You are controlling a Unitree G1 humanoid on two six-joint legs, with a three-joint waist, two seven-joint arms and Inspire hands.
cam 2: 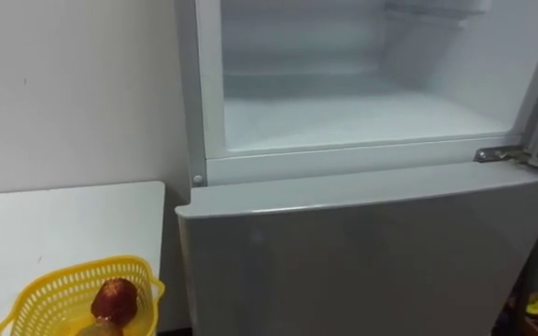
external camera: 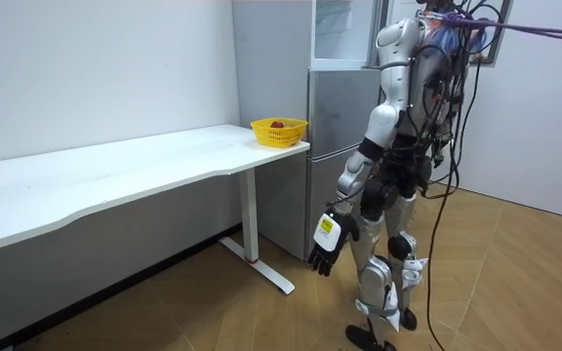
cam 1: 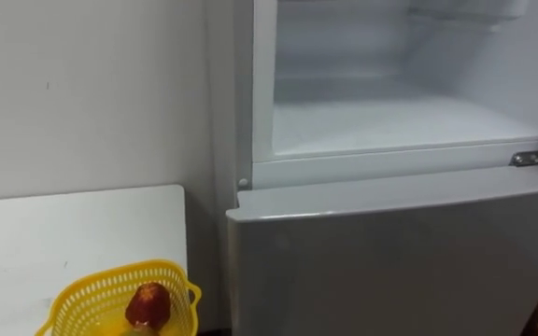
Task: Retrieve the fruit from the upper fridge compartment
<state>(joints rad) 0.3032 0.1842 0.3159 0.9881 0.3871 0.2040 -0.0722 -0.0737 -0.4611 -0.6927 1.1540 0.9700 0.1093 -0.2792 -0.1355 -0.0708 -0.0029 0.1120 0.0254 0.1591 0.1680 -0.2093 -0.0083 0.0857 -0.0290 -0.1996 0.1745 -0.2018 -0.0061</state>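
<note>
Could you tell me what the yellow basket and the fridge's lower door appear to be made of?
The yellow basket looks like moulded plastic: a glossy lattice of small holes. The fridge's lower door looks like painted sheet metal, smooth and silver-grey with a soft sheen, though plastic cannot be ruled out.

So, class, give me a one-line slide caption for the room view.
Robot stands facing the open upper fridge, left hand hanging open at its side, yellow basket on the white table.
</note>
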